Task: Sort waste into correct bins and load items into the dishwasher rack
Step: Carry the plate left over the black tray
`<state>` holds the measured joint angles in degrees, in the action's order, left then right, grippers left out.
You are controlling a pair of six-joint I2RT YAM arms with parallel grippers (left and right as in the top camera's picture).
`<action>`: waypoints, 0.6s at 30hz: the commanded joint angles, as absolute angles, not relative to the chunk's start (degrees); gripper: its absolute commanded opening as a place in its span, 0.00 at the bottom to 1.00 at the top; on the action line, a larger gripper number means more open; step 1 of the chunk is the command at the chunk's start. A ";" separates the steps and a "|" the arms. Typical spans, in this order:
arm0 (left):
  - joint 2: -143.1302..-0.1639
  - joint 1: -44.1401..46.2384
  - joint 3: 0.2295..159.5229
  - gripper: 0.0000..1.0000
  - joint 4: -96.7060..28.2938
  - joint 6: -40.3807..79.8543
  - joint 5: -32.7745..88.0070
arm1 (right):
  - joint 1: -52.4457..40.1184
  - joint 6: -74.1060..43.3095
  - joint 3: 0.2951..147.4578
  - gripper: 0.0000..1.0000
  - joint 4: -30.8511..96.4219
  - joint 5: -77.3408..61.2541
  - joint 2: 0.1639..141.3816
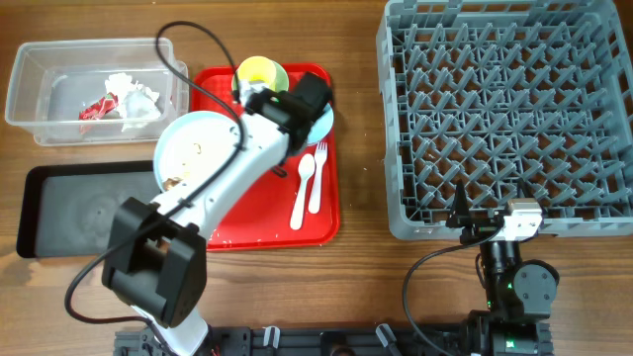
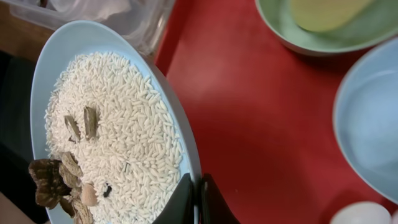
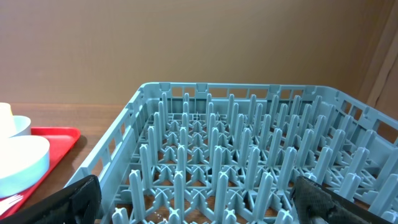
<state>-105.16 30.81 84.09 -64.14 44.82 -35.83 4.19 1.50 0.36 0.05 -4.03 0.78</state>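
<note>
Left gripper [image 2: 198,190] clamps the plate's [image 2: 71,38] rim, the plate at the red tray's [image 2: 249,124] left edge, scraps [image 2: 53,180] aboard; right gripper [image 3: 199,208] hangs, fingers apart, by the rack [image 3: 249,89]. Likely step: dumping scraps; next, lift and tip the plate over the black tray [image 1: 59,213], grip firm.

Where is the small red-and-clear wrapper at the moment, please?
In the overhead view, the wrapper lies inside the clear tub at the table's far left, beside the crumpled napkin and just beyond the black tray.
</note>
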 commanded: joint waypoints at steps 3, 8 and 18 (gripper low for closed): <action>-101.60 22.72 85.25 0.04 -64.55 43.66 -39.09 | 4.36 1.32 0.32 1.00 -0.05 -3.53 0.43; -98.72 15.25 85.25 0.04 -63.53 43.68 -38.33 | 4.36 1.34 0.32 1.00 -0.05 -3.53 0.43; -98.56 -0.91 85.25 0.04 -55.79 43.66 -31.29 | 4.36 1.34 0.32 1.00 -0.05 -3.53 0.43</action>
